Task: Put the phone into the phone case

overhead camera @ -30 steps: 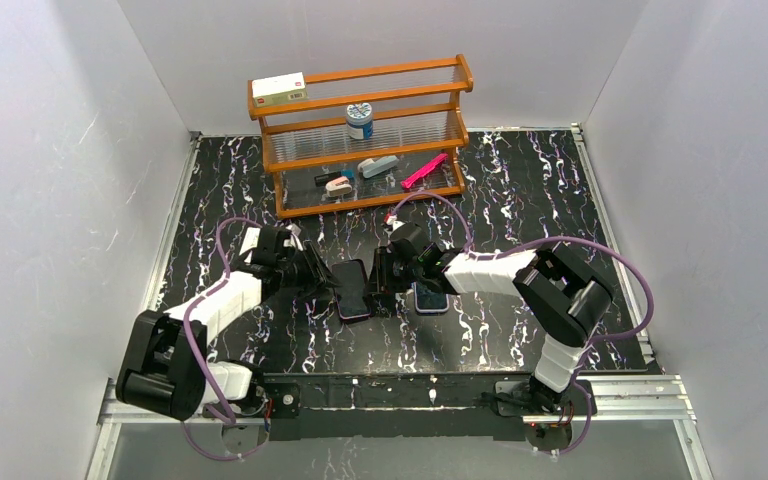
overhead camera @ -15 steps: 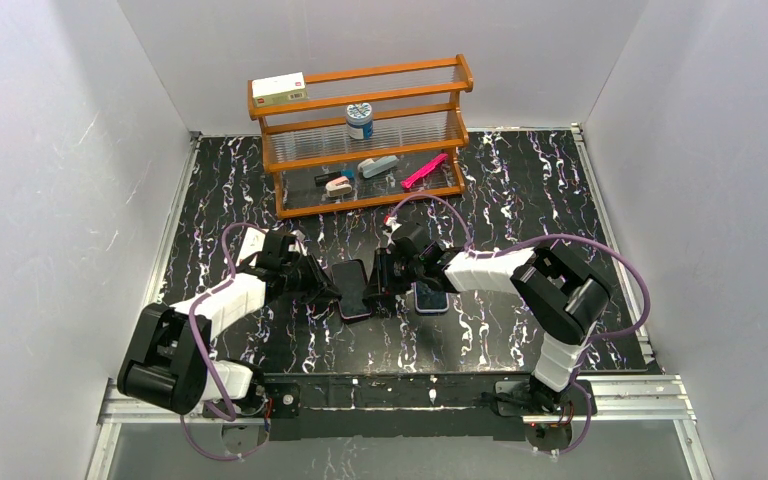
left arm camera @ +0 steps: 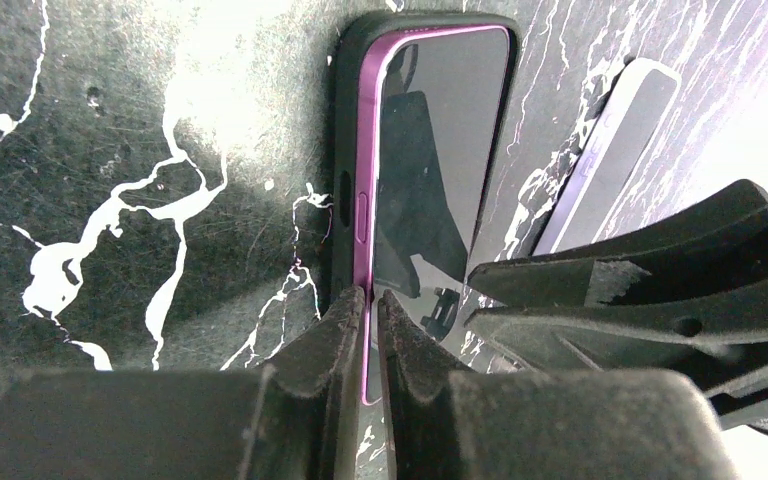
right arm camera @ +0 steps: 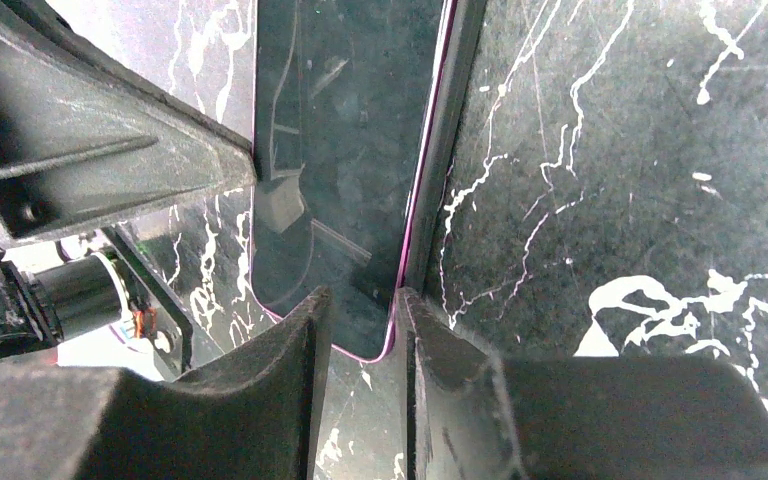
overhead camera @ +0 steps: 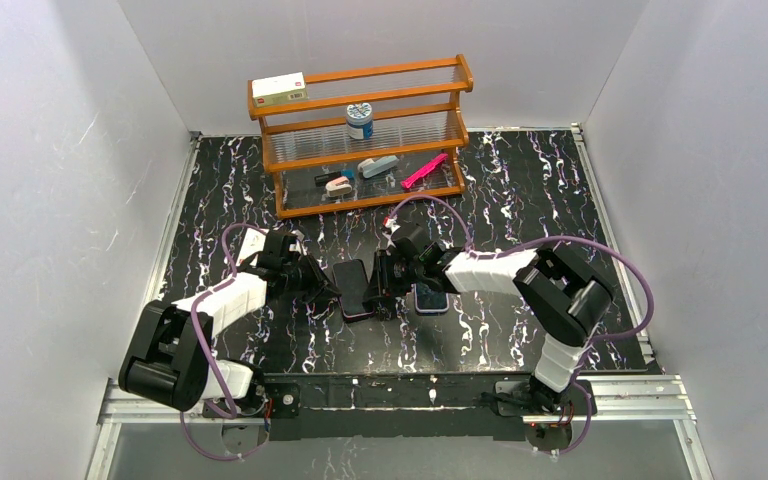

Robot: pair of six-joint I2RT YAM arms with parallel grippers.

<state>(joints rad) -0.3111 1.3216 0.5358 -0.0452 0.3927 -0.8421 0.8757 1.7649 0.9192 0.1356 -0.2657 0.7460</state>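
The phone [overhead camera: 355,292], with a glossy dark screen and a purple rim, lies only partly inside the matte black phone case [overhead camera: 343,270] at mid-table. In the left wrist view the case [left arm camera: 345,120] wraps the far end and left side of the phone [left arm camera: 440,130]. My left gripper [left arm camera: 372,295] is shut on the phone's near left rim, and it comes in from the left [overhead camera: 328,287]. From the opposite side my right gripper [right arm camera: 365,295] stands partly open over a bare corner of the phone [right arm camera: 340,120], its right finger against the case wall [right arm camera: 455,110].
A second pale-rimmed slab [overhead camera: 430,298] lies flat just right of the right gripper [overhead camera: 381,290] and also appears in the left wrist view [left arm camera: 610,150]. A wooden rack [overhead camera: 365,135] with small items stands at the back. White walls enclose the table.
My left gripper has closed from partly open onto the phone's rim and has edged slightly toward it. The right gripper and the phone have stayed in place.
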